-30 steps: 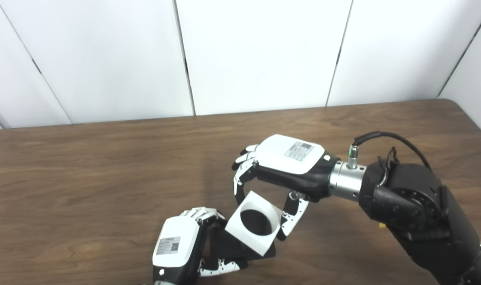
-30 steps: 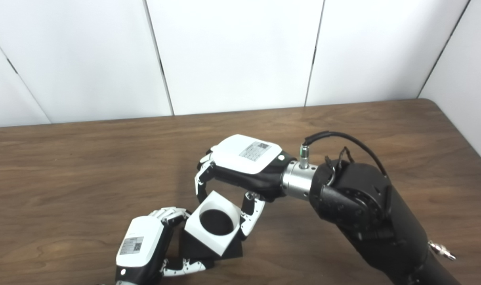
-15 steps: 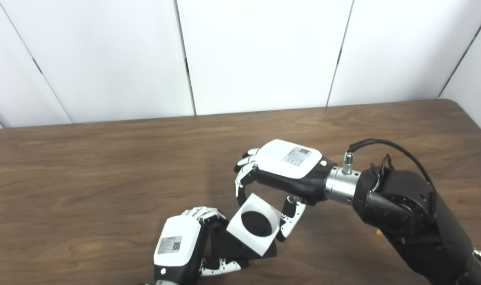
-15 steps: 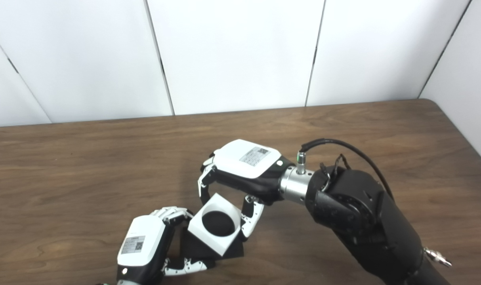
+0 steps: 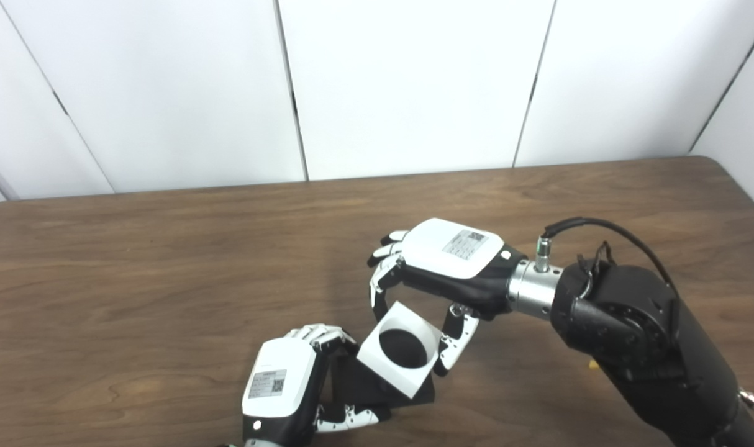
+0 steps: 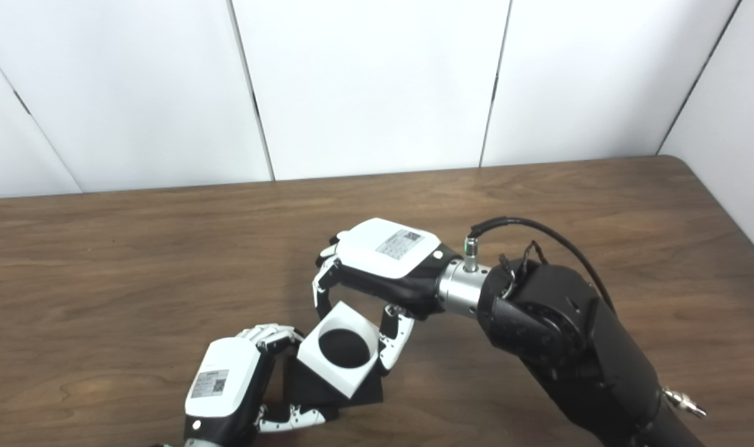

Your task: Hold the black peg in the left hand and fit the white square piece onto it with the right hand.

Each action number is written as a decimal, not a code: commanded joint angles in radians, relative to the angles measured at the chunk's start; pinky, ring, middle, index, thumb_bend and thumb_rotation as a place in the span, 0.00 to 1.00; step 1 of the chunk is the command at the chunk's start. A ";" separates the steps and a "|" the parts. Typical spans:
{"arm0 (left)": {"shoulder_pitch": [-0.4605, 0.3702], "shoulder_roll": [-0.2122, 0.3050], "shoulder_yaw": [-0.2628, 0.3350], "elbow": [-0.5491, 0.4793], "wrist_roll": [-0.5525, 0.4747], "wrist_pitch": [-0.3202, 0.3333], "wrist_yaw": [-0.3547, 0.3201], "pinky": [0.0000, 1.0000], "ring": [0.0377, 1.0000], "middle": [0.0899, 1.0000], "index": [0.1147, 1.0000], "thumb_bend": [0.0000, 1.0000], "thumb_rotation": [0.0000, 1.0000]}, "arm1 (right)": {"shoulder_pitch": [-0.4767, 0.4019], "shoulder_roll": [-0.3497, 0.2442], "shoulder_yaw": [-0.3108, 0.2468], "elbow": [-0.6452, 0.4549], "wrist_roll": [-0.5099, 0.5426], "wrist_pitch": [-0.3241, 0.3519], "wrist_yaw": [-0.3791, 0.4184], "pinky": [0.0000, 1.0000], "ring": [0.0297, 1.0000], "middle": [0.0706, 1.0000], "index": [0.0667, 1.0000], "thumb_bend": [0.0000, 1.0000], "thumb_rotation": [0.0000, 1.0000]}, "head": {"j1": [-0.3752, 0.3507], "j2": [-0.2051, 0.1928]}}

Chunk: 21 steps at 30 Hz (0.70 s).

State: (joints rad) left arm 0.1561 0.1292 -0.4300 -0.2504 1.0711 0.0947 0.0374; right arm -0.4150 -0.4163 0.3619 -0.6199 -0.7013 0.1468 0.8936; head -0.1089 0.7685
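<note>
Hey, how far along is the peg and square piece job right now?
Done: the left hand grips the black peg. In hand: the right hand holds the white square piece tilted over the peg, black showing through its hole. Left: seating it squarely; depth cannot be judged.

The left robot hand [image 5: 282, 388] holds the black peg [image 5: 363, 390] on the brown surface [image 5: 135, 279]. The right robot hand [image 5: 442, 273] grips the white square piece [image 5: 400, 349], which sits tilted on the peg.
</note>
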 commanded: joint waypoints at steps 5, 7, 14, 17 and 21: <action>0.016 0.003 -0.015 0.017 0.007 0.023 -0.058 0.73 0.76 0.70 0.42 0.51 0.05 | -0.048 -0.010 -0.021 -0.003 -0.004 -0.019 -0.024 0.93 0.86 0.70 0.44 0.52 0.13 | -0.001 0.005; 0.016 0.003 -0.016 0.015 0.008 0.024 -0.060 0.73 0.76 0.70 0.42 0.51 0.05 | -0.051 -0.014 -0.022 0.001 -0.002 -0.021 -0.024 0.93 0.86 0.70 0.45 0.52 0.13 | -0.001 0.006; 0.016 0.005 -0.017 0.010 0.004 0.028 -0.061 0.73 0.76 0.70 0.42 0.51 0.05 | -0.057 -0.015 -0.024 0.017 -0.006 -0.029 -0.035 0.94 0.86 0.70 0.45 0.52 0.13 | -0.001 0.011; 0.016 0.006 -0.017 0.008 0.005 0.030 -0.066 0.73 0.76 0.70 0.42 0.51 0.05 | -0.054 -0.006 -0.020 0.028 -0.019 -0.031 -0.045 0.94 0.86 0.69 0.45 0.52 0.13 | 0.000 0.013; 0.017 0.005 -0.019 0.005 0.008 0.032 -0.069 0.73 0.76 0.70 0.42 0.51 0.05 | -0.051 -0.002 -0.009 0.040 -0.034 -0.040 -0.054 0.94 0.86 0.70 0.45 0.52 0.13 | 0.000 0.016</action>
State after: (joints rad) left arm 0.1556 0.1290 -0.4346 -0.2577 1.0752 0.1075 0.0290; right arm -0.4278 -0.4224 0.3619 -0.5799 -0.7315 0.1371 0.8728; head -0.1089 0.7823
